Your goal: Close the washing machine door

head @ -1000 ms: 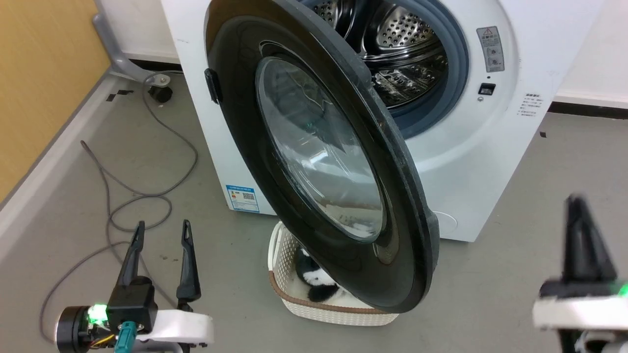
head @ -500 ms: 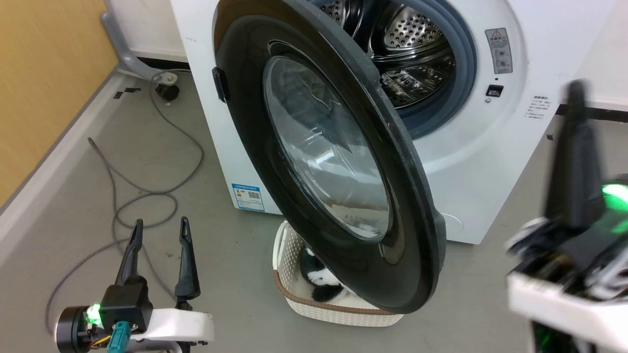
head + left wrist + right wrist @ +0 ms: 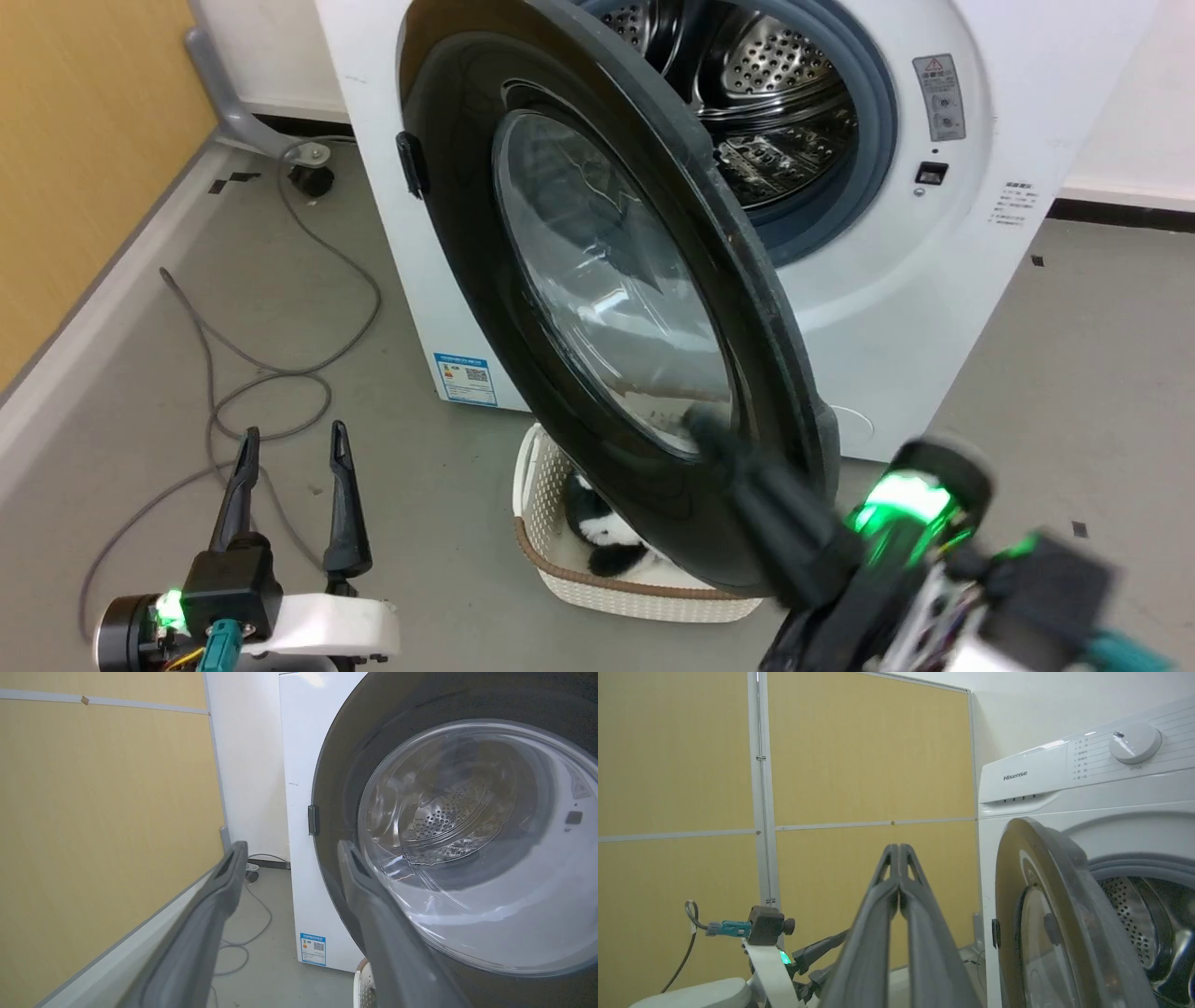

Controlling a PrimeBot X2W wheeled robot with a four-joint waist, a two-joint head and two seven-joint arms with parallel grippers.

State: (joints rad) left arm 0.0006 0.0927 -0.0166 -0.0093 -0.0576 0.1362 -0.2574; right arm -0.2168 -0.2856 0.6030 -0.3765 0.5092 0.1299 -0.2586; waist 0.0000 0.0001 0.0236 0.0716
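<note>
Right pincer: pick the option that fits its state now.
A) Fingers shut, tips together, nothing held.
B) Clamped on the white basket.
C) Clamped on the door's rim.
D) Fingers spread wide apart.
A: in the right wrist view the right pincer has its tips pressed together with nothing between them.

Washing machine door point(image 3: 597, 280): shiny black rim, clear smooth glass middle. Washing machine point(image 3: 896, 308): smooth white, bit shiny. Drum point(image 3: 775, 65): shiny metal with holes. Basket point(image 3: 644, 602): white woven plastic. Floor point(image 3: 1074, 373): grey, dull.
</note>
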